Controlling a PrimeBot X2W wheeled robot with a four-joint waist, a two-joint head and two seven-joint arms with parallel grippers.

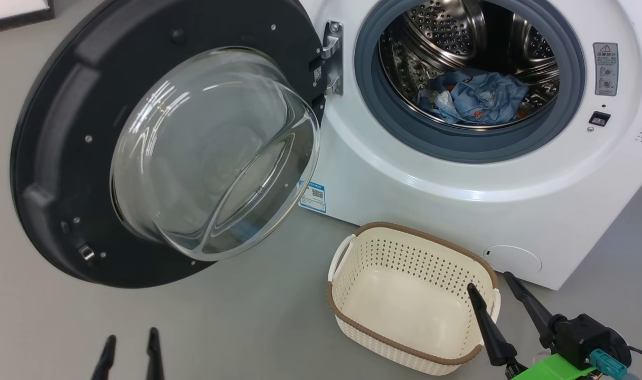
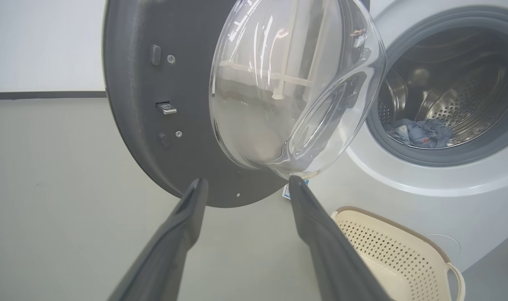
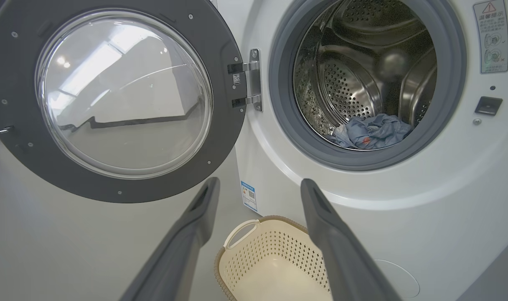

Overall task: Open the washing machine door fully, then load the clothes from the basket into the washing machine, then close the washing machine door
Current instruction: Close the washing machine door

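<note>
A laundry area: the washing machine [image 1: 405,184] and the basket [image 1: 411,253] on grey floor [image 1: 257,327].

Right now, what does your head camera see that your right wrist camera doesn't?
Head view: the left gripper, open, and nearly the whole basket, nothing in it. Right wrist view: the washing machine door with its window flat-on, and deeper into the steel drum. Both: the blue clothes in the drum, the right gripper, open, and the white washing machine.
</note>
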